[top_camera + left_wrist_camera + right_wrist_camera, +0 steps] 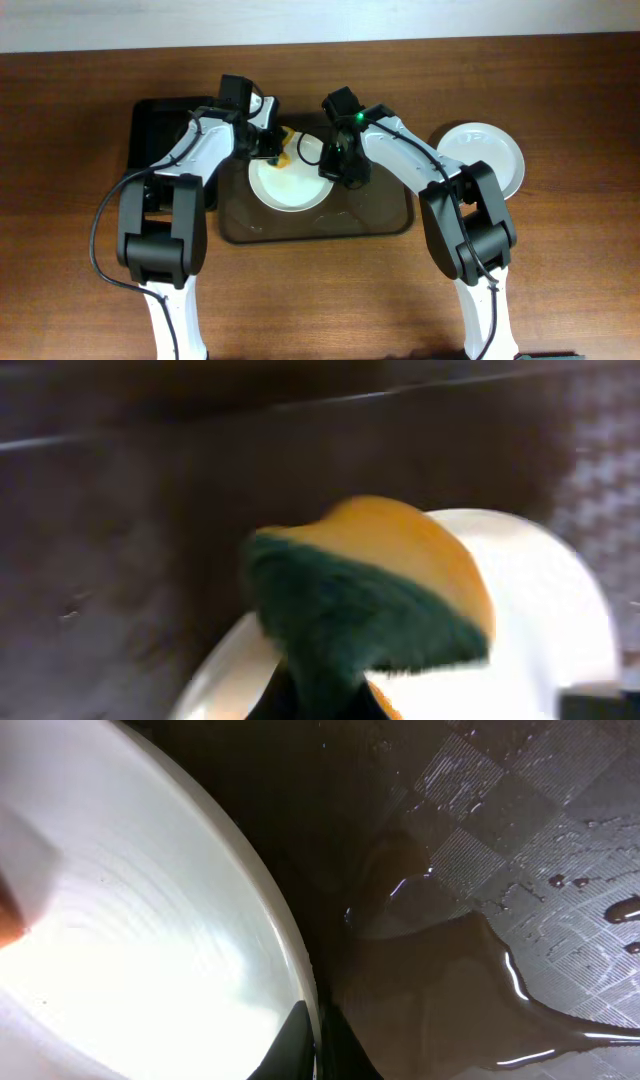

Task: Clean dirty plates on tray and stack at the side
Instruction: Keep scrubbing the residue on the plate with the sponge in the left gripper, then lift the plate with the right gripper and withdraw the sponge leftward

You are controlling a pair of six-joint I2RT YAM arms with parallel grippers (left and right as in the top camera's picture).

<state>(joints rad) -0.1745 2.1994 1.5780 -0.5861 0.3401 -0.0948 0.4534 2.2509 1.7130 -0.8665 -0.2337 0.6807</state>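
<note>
A white plate [290, 185] lies in the left part of the dark brown tray [380, 215]. My left gripper [270, 150] is shut on a yellow and green sponge [284, 155], which it holds over the plate's far rim. In the left wrist view the sponge [370, 600] fills the middle, green side toward the camera, over the plate [560, 630]. My right gripper [336, 168] is shut on the plate's right rim. Its dark fingers [295, 1045] pinch the edge of the plate [130, 950]. Another white plate [485, 155] lies on the table to the right of the tray.
A smaller black tray [160, 130] lies on the wooden table to the left of the brown one. The brown tray's floor [520, 850] is wet, with a puddle [450, 990] and drops beside the plate.
</note>
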